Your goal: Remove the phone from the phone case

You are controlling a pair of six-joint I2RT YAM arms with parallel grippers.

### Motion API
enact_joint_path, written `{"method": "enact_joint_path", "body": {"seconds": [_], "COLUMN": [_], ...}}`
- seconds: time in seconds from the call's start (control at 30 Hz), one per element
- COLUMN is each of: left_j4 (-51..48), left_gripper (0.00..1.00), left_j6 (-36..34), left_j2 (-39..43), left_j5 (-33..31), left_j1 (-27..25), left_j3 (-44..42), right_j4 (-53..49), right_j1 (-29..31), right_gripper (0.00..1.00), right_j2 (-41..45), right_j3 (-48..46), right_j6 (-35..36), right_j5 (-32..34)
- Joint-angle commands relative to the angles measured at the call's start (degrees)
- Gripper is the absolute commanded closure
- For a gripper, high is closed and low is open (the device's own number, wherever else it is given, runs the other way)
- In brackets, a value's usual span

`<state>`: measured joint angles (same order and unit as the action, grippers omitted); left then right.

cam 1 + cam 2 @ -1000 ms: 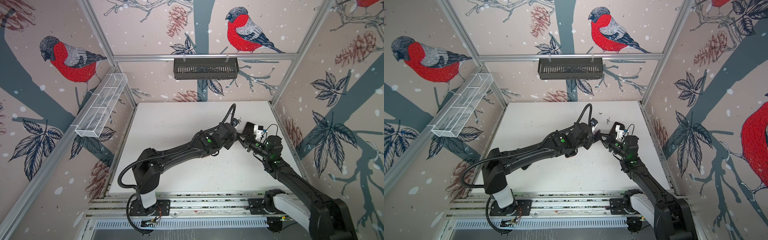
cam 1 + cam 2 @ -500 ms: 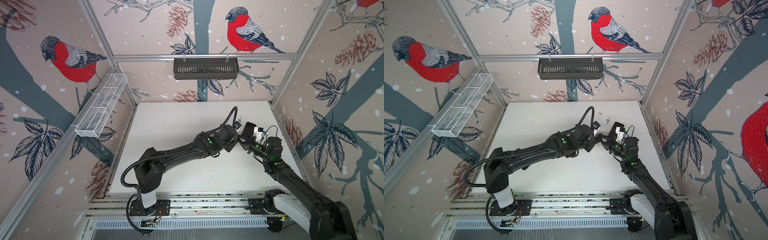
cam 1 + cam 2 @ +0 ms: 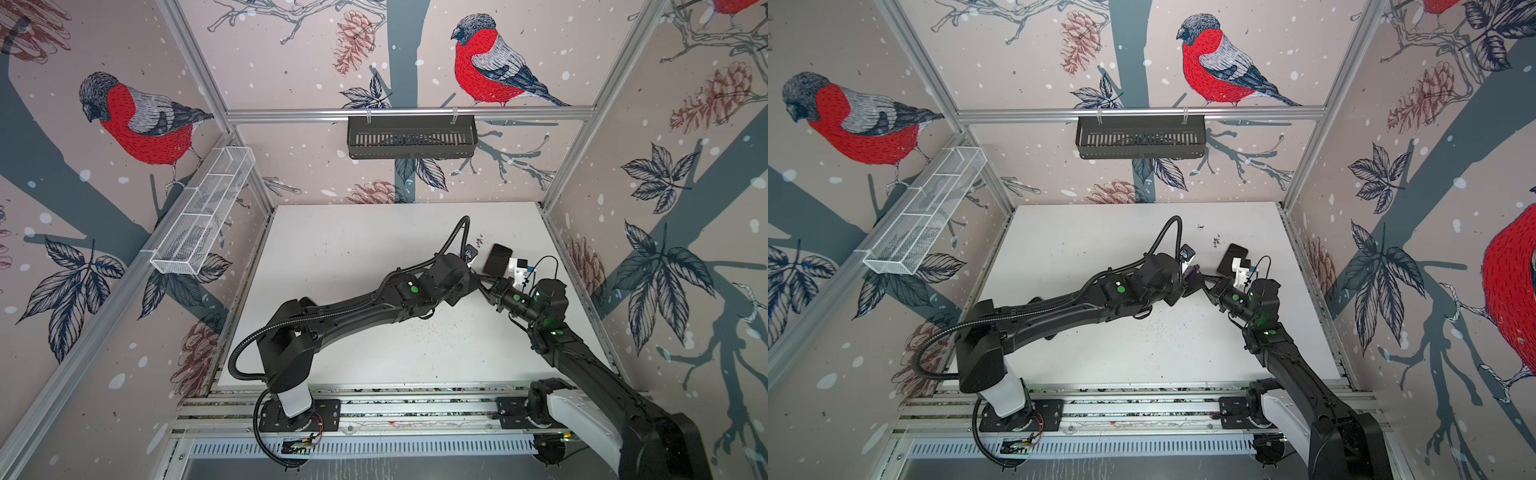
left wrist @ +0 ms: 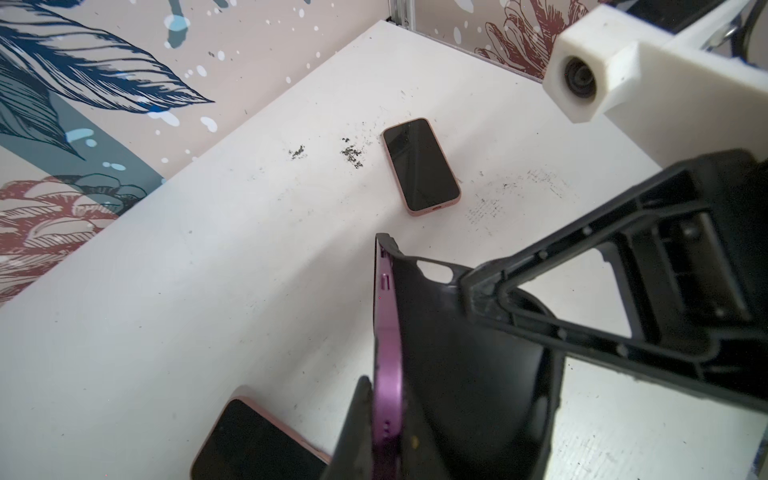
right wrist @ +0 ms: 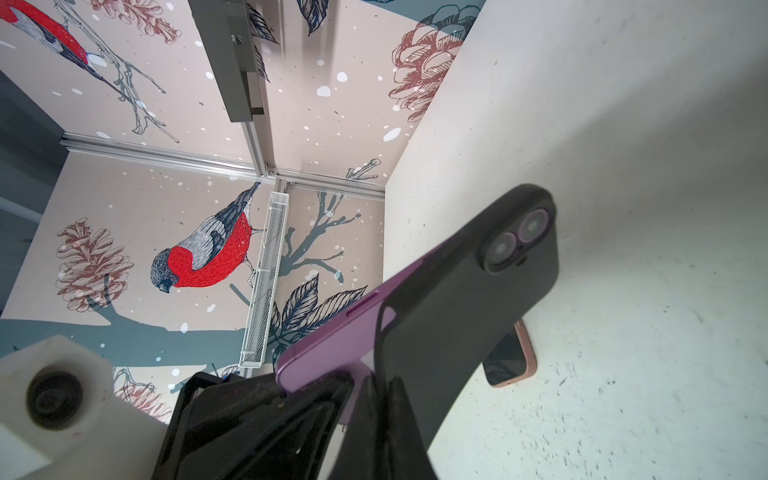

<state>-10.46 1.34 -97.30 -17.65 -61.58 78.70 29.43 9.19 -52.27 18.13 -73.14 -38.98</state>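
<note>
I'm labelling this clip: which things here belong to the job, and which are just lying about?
In the job:
purple phone
black case
left gripper
right gripper

Lying about:
two pink-edged phones
black wall basket
white mesh basket

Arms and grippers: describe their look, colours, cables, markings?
Left arm and right arm: black, white base link, green dots near the wrists. Left carries a corrugated black hose. Left gripper and right gripper: black ribbed triangular fingers, white camera housings.

My left gripper [image 3: 1188, 277] and right gripper [image 3: 1204, 281] sit tip to tip, phone [image 5: 332, 332] and phone case [image 5: 457, 311] filling the gap. Pink phone [image 4: 257, 440] beneath, second pink phone [image 4: 419, 166] just beyond, side wall [image 3: 623, 208] near right gripper. Open table [image 3: 353, 257] away to left gripper's left.
</note>
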Motion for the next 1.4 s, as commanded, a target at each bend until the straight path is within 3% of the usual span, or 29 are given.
{"method": "enact_joint_path", "body": {"seconds": [0.0, 0.4, 0.83, 1.37], "left_j4": [9.58, 12.58, 16.88, 17.48], "left_gripper": [1.0, 1.0, 1.0, 1.0], "left_j6": [-3.28, -7.34, -8.22, -17.08], "left_j2": [3.11, 7.88, 13.18, 3.51], "left_j5": [-3.69, -5.12, -1.96, -17.89], "left_j1": [-0.73, -1.35, -1.97, -2.29], "left_j3": [-2.4, -6.67, -11.18, -10.47], "right_j4": [0.14, -0.34, -2.08, -10.01], "right_j1": [-0.75, -2.67, -5.26, -16.99], "right_gripper": [1.0, 0.99, 0.99, 1.0], "right_j2": [0.35, 0.59, 0.57, 5.6], "right_j3": [-1.19, -4.84, -7.21, -9.2], "right_j6": [0.67, 0.55, 3.1, 4.23], "right_j5": [1.63, 1.72, 2.33, 2.41]}}
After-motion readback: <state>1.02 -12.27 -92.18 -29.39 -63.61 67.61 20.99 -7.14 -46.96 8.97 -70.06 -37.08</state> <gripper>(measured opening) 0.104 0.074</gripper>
